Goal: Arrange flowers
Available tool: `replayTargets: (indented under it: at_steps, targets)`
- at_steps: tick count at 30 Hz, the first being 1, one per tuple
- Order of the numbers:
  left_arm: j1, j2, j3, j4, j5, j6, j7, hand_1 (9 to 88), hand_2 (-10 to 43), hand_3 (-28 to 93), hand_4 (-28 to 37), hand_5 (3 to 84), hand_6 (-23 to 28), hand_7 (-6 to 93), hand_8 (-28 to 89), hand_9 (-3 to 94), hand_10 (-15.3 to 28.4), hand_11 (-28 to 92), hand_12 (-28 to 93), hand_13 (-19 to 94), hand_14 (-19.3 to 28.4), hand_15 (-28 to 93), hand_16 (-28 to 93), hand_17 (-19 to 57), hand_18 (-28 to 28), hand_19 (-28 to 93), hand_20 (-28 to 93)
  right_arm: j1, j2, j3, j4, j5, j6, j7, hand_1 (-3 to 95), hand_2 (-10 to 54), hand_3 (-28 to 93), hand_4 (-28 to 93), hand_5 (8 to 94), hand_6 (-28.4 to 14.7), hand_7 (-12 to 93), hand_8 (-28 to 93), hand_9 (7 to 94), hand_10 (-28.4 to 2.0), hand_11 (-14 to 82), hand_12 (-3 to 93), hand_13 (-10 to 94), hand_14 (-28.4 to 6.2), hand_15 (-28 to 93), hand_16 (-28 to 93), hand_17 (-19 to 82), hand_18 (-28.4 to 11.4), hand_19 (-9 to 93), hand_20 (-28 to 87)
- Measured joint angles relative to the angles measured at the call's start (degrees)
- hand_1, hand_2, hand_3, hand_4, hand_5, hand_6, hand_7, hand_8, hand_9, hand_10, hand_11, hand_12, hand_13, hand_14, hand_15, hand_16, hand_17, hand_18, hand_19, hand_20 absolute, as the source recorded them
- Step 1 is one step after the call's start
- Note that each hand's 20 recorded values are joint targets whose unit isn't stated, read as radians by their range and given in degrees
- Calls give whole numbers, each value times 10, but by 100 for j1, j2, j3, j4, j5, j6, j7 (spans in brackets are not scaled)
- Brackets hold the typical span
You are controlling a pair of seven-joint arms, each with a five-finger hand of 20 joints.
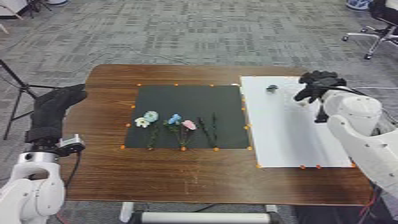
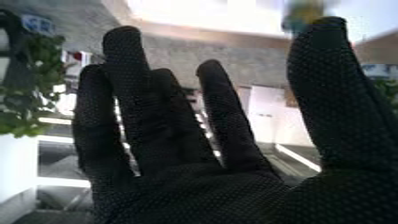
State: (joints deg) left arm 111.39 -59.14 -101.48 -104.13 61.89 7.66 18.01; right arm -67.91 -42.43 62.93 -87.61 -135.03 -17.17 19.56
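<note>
The bench [image 1: 222, 175] bears a white sheet [image 1: 302, 145] and a black mat [image 1: 182, 97]. The left hand [image 1: 55, 103] has mostly closed fingers and the right hand [image 1: 318, 85] has spread fingers. Flowers [image 1: 188, 124] lie on the mat. Picking seems the step; next, close the right hand on the clear object on the sheet.

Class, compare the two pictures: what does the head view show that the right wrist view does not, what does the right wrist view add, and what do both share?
Head view: the left hand, and the pink flower, blue flower and white flower lying on the dark mat.

Right wrist view: green foliage and a yellow-and-blue object too blurred to identify.

Both: the right hand, its fingers extended.
</note>
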Motion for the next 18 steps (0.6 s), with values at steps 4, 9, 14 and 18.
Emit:
replayTargets:
  at_steps: [4,9,14,18]
  targets:
    - [8,0,0,0,-1,4,0,258,104,698,-283,547,24,157,-77,537,147,215,139,416,173,206,2,68,116,114,168,-179,-4,-42,75,-10,124,1,411,-95,708,-210,520,-2,167,-88,593,-128,134,173,631,-131,458,298,264,-222,658,518]
    - [7,0,1,0,-1,4,1,258,105,696,-283,548,24,158,-77,536,147,215,139,416,171,205,2,68,116,114,168,-268,11,-444,285,-111,1130,7,501,-95,654,-211,637,21,207,-20,745,-117,164,213,695,-107,497,320,310,-215,698,550]
    - [9,0,-1,-2,-2,10,3,259,105,696,-283,547,25,158,-77,536,147,216,138,415,172,206,2,68,116,113,167,-276,43,-856,479,-166,2255,-39,588,-95,590,-199,761,24,238,62,866,-101,111,309,746,-94,529,349,346,-220,732,577]
    - [22,0,-13,-19,-4,14,2,258,105,696,-283,547,25,157,-77,536,148,215,137,416,173,207,2,68,116,113,168,-184,142,-1175,500,-76,2851,-29,594,-95,584,-185,775,19,229,61,876,-107,111,310,748,-92,535,353,349,-222,739,582]
